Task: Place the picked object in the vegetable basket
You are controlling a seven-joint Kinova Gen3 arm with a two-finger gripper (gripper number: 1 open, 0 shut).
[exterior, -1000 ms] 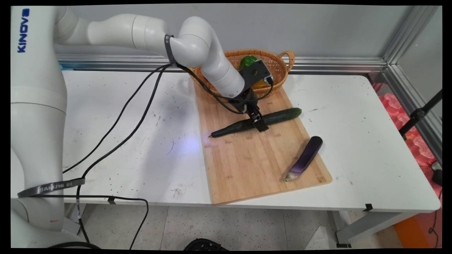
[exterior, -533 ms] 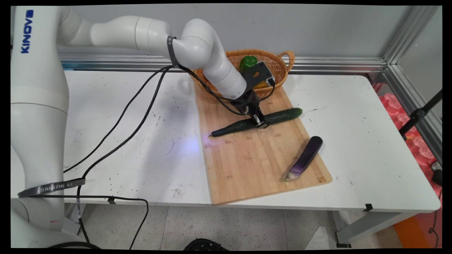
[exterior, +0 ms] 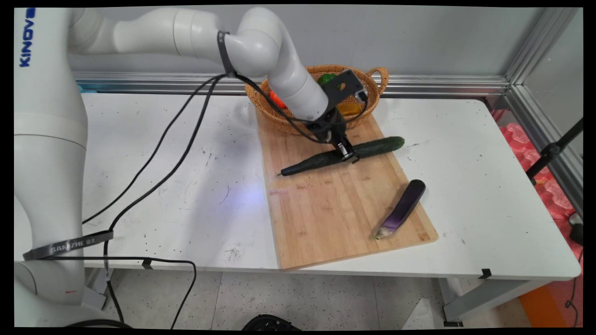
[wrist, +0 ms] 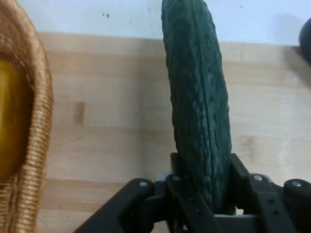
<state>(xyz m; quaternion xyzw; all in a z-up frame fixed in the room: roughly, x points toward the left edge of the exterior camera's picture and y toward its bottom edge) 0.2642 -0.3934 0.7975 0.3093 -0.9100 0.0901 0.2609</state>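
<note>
Hand view shows the gripper [wrist: 204, 194] with its two black fingers [wrist: 240, 172] pressed against either side of a dark, bumpy cucumber [wrist: 197, 97], clamping it roughly at mid-length, which looks like a sensible spot for keeping so long a thing balanced. Main view places that cucumber [exterior: 342, 155] over the far part of a bamboo cutting board [exterior: 335, 209]; whether it rests on the wood or hangs just clear of it, I cannot tell. A wicker basket [exterior: 377, 77] stands at the board's far end, touching or overlapping it, with a green vegetable, something orange and something yellow inside (all partly hidden by the arm). A purple eggplant [exterior: 402, 208] lies near the board's right edge, well apart from the gripper. A grey strap [exterior: 67, 245] round the arm's base reads "SAMZHE".
</note>
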